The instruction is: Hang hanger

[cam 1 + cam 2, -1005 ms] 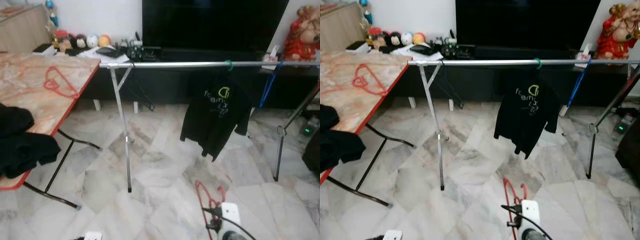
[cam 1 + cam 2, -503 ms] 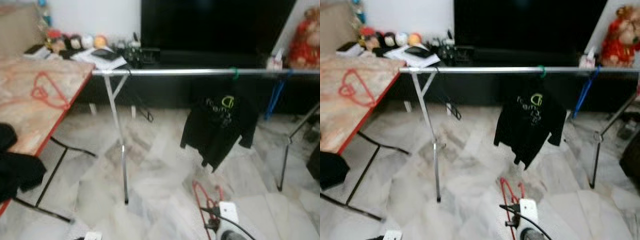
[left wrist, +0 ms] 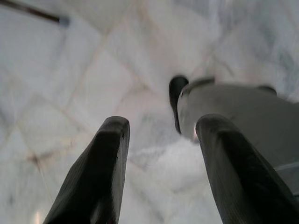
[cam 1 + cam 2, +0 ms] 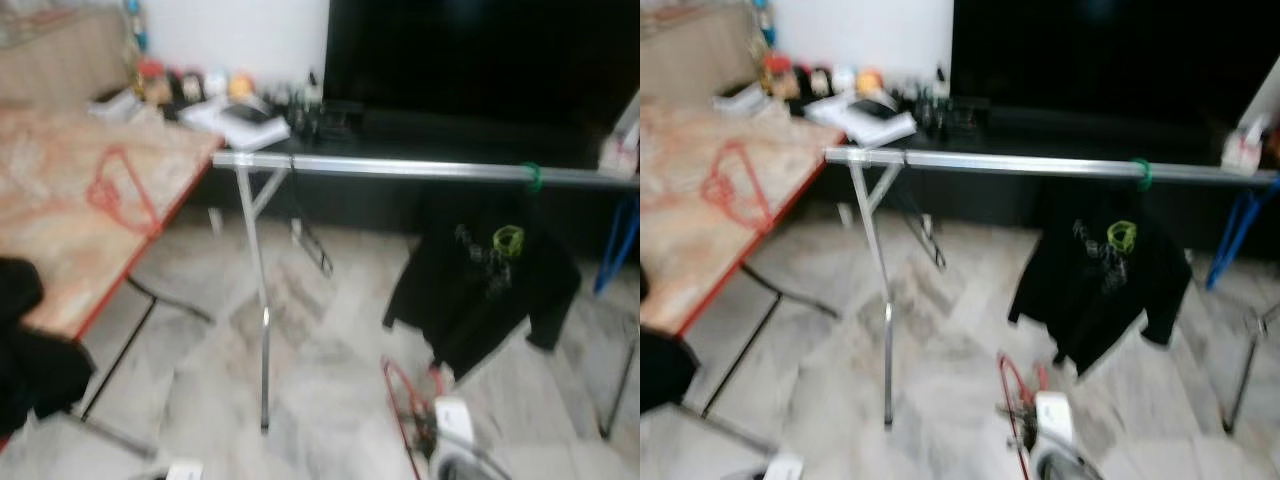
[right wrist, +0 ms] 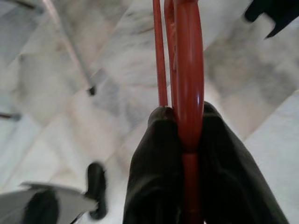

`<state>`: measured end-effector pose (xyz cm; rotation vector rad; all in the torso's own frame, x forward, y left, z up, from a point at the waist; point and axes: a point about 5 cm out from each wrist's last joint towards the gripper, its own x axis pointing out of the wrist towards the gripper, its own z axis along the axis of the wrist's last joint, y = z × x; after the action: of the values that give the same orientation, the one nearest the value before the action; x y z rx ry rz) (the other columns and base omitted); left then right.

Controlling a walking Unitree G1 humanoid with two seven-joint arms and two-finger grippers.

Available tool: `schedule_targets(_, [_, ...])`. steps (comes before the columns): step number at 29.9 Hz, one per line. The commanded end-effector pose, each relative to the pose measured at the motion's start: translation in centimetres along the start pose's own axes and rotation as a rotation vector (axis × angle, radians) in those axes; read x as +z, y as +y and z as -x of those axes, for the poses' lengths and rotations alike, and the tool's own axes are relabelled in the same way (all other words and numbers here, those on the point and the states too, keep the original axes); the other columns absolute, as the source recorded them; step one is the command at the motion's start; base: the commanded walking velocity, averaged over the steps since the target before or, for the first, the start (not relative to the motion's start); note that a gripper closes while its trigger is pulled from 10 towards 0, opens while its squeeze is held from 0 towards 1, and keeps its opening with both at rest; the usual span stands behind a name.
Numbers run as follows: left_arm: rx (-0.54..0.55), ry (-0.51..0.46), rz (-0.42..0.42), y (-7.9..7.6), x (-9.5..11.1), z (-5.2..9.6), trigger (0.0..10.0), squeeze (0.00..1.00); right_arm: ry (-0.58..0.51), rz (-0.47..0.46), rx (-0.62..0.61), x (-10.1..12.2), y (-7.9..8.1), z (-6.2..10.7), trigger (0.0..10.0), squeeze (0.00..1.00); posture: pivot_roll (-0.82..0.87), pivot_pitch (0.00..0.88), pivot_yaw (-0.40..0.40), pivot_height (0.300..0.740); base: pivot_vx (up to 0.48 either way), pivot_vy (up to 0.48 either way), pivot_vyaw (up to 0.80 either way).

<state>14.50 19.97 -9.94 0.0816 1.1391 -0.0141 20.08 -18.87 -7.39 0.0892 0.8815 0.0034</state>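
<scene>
Down low, right claw (image 5: 184,135) clamping red hanger (image 5: 187,70), pointing floorward, left claw (image 3: 159,140) spread.

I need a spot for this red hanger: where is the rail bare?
The rail is bare from the black hanger by its left end post to the green hook holding the black shirt. The right hand grips the red hanger.

Our right gripper (image 5: 184,135) is low in front of us, and its two black fingers (image 5: 149,158) are squeezed tight on a red hanger (image 5: 187,70). Our left gripper (image 3: 161,140) hangs down toward the floor. Its two black fingers (image 3: 100,168) are spread apart with nothing between them.
</scene>
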Motion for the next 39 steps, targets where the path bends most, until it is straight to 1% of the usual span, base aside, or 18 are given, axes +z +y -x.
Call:
schedule_targets(1, [-0.017,-0.004,-0.017,-0.68,0.25,-0.09,10.0,0.0,0.042,-0.031,-0.024,-1.34,-0.64,0.36,10.0,0.0,0.01,0.0,-0.034,0.74,0.322,0.0,0.0])
schedule_targets(26, [-0.015,-0.004,-0.015,-0.71,0.31,-0.1,10.0,0.0,0.025,-0.034,-0.021,-1.12,-0.64,0.34,10.0,0.0,0.01,0.0,-0.038,0.74,0.319,0.0,0.0])
schedule_targets(29, [-0.011,-0.002,-0.028,-0.67,0.34,-0.1,10.0,0.0,0.021,-0.034,-0.021,-1.08,-0.65,0.33,10.0,0.0,0.01,0.0,-0.038,0.74,0.0,0.0,0.0])
schedule_targets(39, [-0.015,0.0,-0.024,-0.72,0.25,-0.1,10.0,0.0,0.005,-0.022,-0.016,-0.95,-0.65,0.35,10.0,0.0,0.01,0.0,-0.039,0.74,0.0,0.0,0.0])
